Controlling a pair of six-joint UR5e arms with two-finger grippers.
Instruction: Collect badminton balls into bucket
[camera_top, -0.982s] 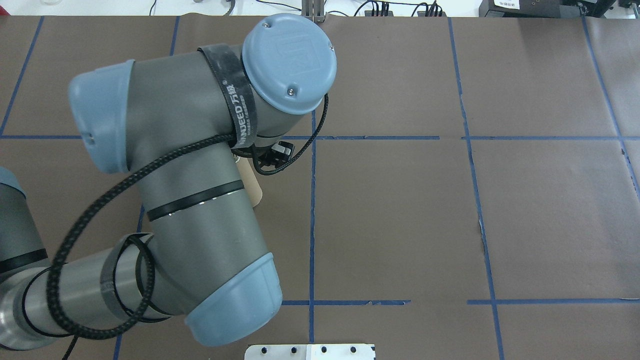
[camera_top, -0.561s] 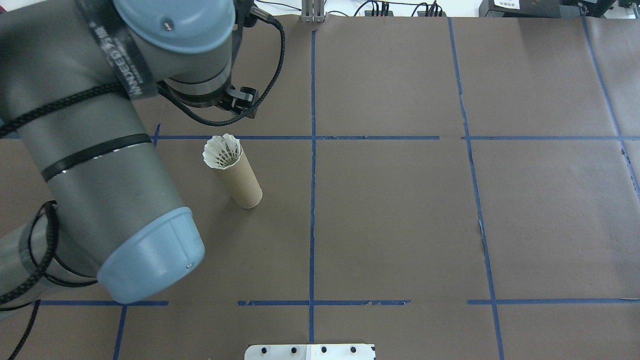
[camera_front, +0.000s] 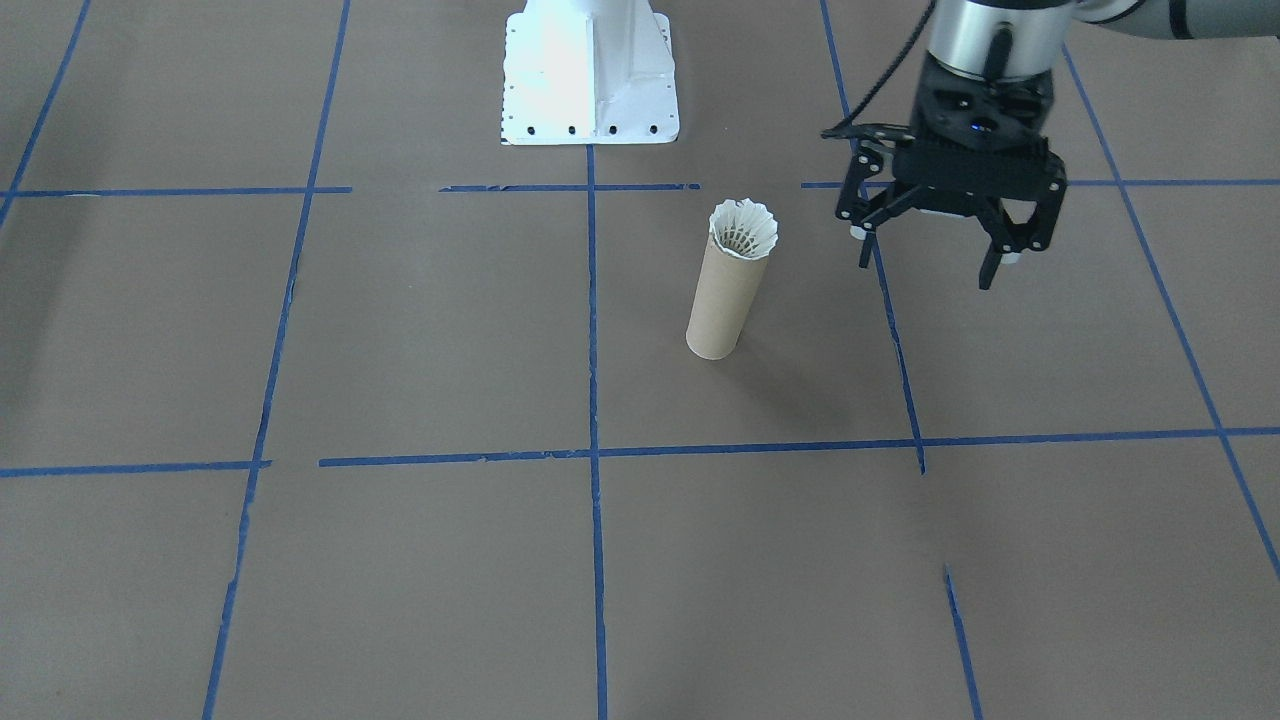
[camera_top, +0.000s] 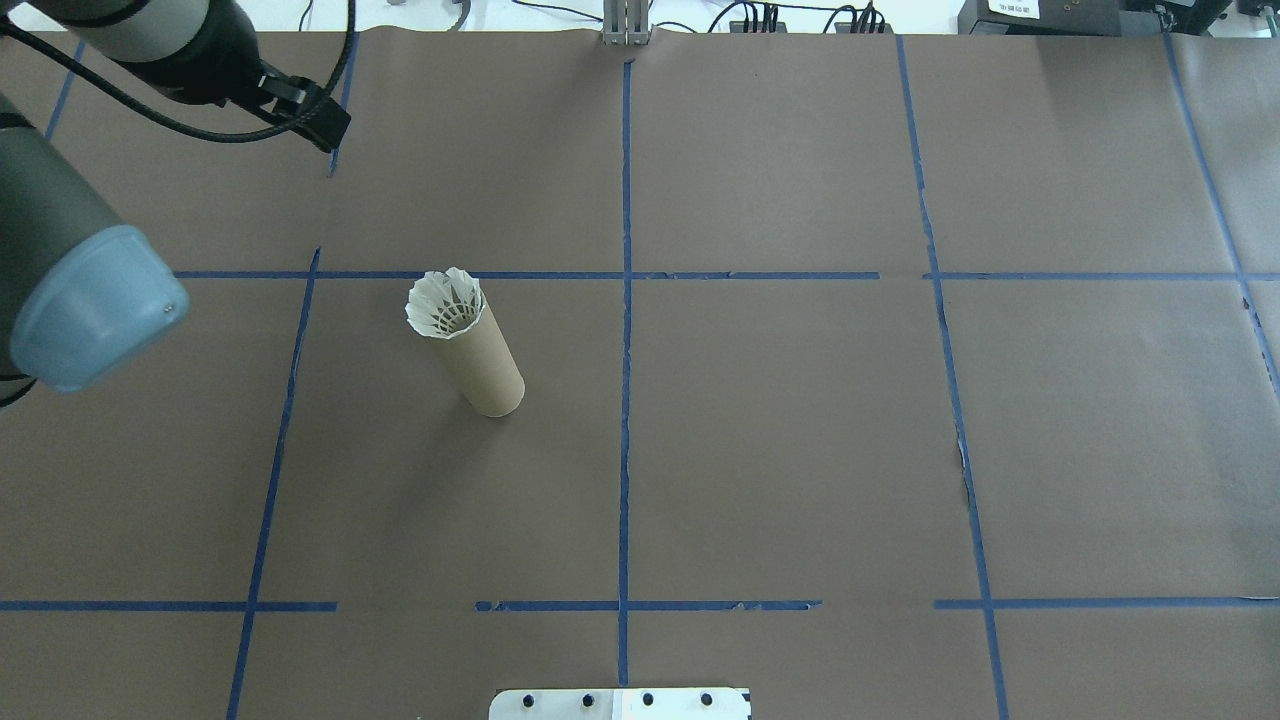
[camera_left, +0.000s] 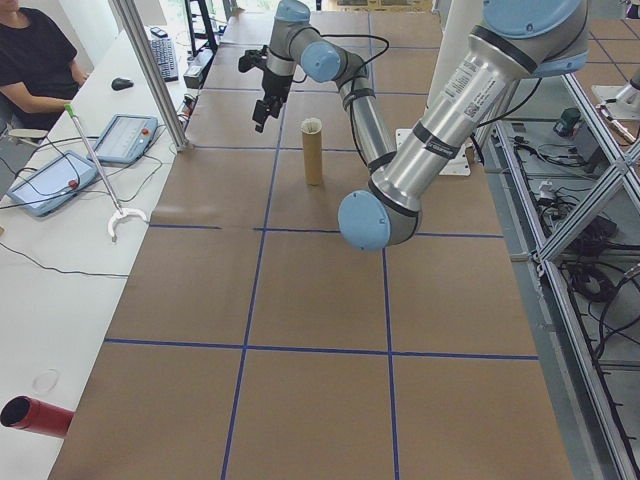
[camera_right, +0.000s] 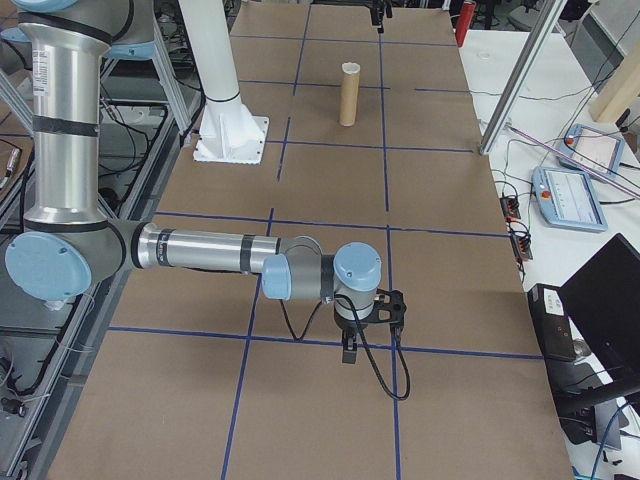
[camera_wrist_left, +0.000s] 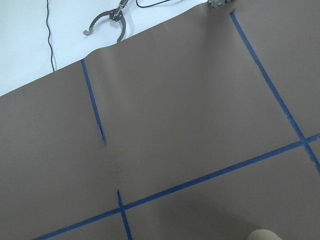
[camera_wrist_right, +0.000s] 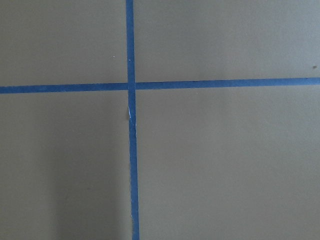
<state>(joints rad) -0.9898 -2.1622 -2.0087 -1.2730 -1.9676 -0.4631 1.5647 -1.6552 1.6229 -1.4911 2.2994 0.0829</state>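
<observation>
Shuttlecock (camera_front: 743, 231) was seated in the bucket (camera_front: 726, 300). Left gripper (camera_front: 933, 262) jaws empty, spread; should be withdrawn clear of tube. Right gripper (camera_right: 367, 330): jaw state couldn't be told.

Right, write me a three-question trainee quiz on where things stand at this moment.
1. True or false: the shuttlecock sits in the mouth of the cardboard tube.
2. Multiple choice: the left tool is (A) open, holding nothing, (B) shut on the shuttlecock, (C) shut on the tube.
3. Fill in: the tube stands ____ on the brown paper.

Key: 1 true; 2 A; 3 upright.
</observation>
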